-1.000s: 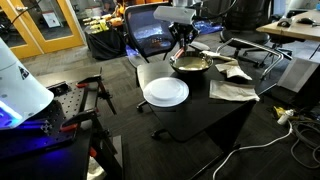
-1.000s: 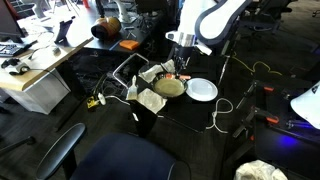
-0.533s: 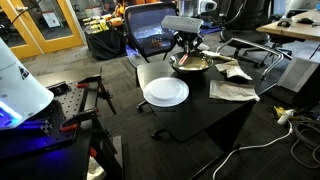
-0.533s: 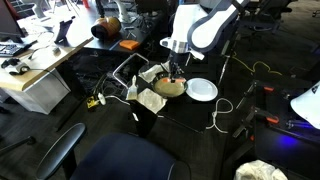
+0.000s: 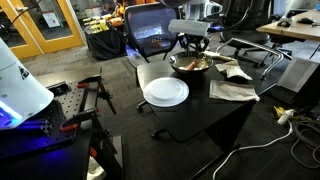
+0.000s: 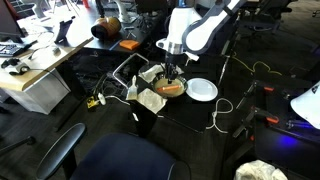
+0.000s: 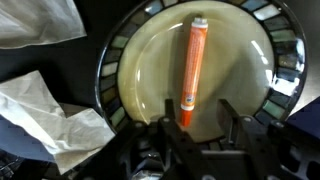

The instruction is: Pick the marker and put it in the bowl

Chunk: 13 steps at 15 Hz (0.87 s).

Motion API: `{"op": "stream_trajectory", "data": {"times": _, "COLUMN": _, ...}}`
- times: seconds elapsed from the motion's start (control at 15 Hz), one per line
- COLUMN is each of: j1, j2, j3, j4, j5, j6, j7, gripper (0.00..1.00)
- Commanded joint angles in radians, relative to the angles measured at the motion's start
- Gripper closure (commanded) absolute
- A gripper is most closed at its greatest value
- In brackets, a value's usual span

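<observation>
The orange marker (image 7: pixel 191 70) lies flat inside the dark metallic bowl (image 7: pixel 110 70), its lower end near one finger of my gripper (image 7: pixel 203 125). The fingers stand apart, wider than the marker, and do not clasp it. In both exterior views the gripper (image 5: pixel 193 55) (image 6: pixel 173 78) hangs just over the bowl (image 5: pixel 190 66) (image 6: pixel 170 90) on the black table. I can make out the marker in the exterior views.
A white plate (image 5: pixel 165 92) (image 6: pixel 202 89) sits next to the bowl. Crumpled white cloths (image 7: pixel 50 120) (image 5: pixel 232 90) (image 6: pixel 150 100) lie around the bowl. An office chair (image 5: pixel 150 30) stands behind the table. Cables lie on the floor (image 5: pixel 270 140).
The arm has shifted sideways over the bowl and come down closer to it. The plate and cloths have not moved.
</observation>
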Motion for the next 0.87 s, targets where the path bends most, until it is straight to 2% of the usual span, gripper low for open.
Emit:
{"op": "stream_trajectory", "data": {"times": 0.0, "j1": 0.011, "j2": 0.020, "j3": -0.011, "j4": 0.036, "j5": -0.020, "j6": -0.006, "j7": 0.026, "gripper": 0.19}}
{"op": "stream_trajectory", "data": {"times": 0.2, "j1": 0.007, "j2": 0.023, "j3": -0.007, "j4": 0.041, "j5": -0.017, "j6": -0.006, "j7": 0.023, "gripper": 0.00}}
{"op": "stream_trajectory", "data": {"times": 0.8, "j1": -0.005, "j2": 0.020, "j3": 0.006, "j4": 0.028, "j5": -0.010, "j6": -0.002, "j7": 0.008, "gripper": 0.00}}
